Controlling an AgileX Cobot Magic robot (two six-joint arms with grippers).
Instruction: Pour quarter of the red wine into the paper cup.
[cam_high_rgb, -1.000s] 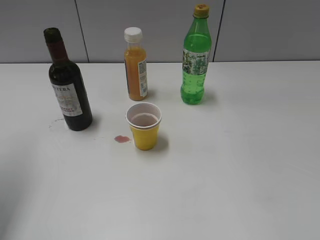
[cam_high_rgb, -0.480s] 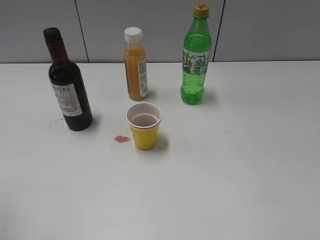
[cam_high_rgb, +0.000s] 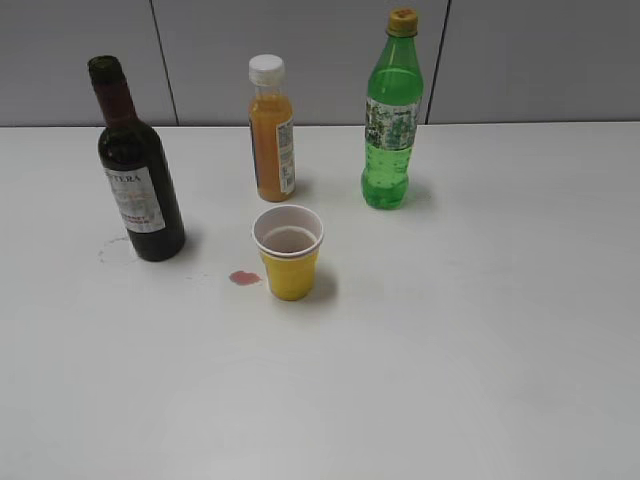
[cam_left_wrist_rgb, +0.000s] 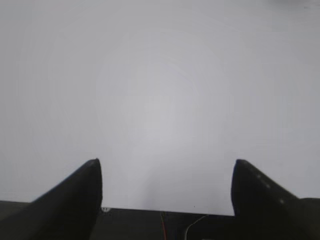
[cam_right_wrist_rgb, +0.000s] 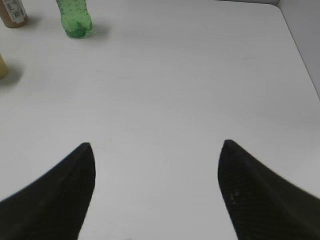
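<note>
The red wine bottle (cam_high_rgb: 138, 175), dark glass with red neck foil and a white "TERA" label, stands upright and uncapped at the table's left. The yellow paper cup (cam_high_rgb: 288, 252) stands upright in the middle with a little reddish liquid inside; its edge shows at the right wrist view's left border (cam_right_wrist_rgb: 2, 66). Neither gripper shows in the exterior view. My left gripper (cam_left_wrist_rgb: 165, 167) is open and empty above bare table near its front edge. My right gripper (cam_right_wrist_rgb: 156, 146) is open and empty above bare table.
An orange juice bottle (cam_high_rgb: 271, 130) and a green soda bottle (cam_high_rgb: 390, 115) stand behind the cup; both also show in the right wrist view, juice bottle (cam_right_wrist_rgb: 12, 14), soda bottle (cam_right_wrist_rgb: 74, 17). A small red spill (cam_high_rgb: 243, 278) lies left of the cup. The table's right corner (cam_right_wrist_rgb: 280, 7) is near.
A faint shadow at the lower left of the exterior view has gone. The bottles and cup have not moved.
</note>
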